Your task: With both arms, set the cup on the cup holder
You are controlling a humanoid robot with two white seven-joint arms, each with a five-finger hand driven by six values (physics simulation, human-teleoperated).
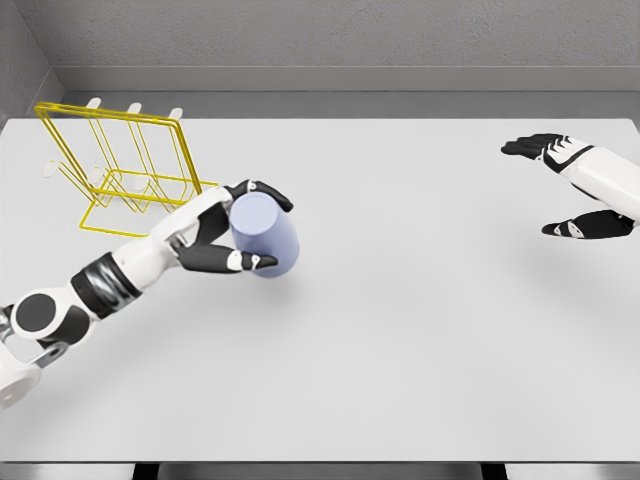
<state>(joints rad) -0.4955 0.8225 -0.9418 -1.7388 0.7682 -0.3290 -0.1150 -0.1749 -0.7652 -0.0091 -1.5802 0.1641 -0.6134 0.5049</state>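
The left hand (232, 243) is gripping the lavender cup (264, 236), tilted, just right of the yellow cup holder (120, 165), while the right hand (580, 190) is hanging open far away.

the left arm enters from the lower left corner and reaches up and to the right, its forearm white with a dark band near the wrist. the left hand (232, 240) lies on its side, black fingers (270, 196) above and thumb below curled around the cup (265, 237). the right arm comes in at the right edge, showing little past the wrist. the right hand (590, 190) is spread wide, fingers pointing left, thumb lower, holding nothing.
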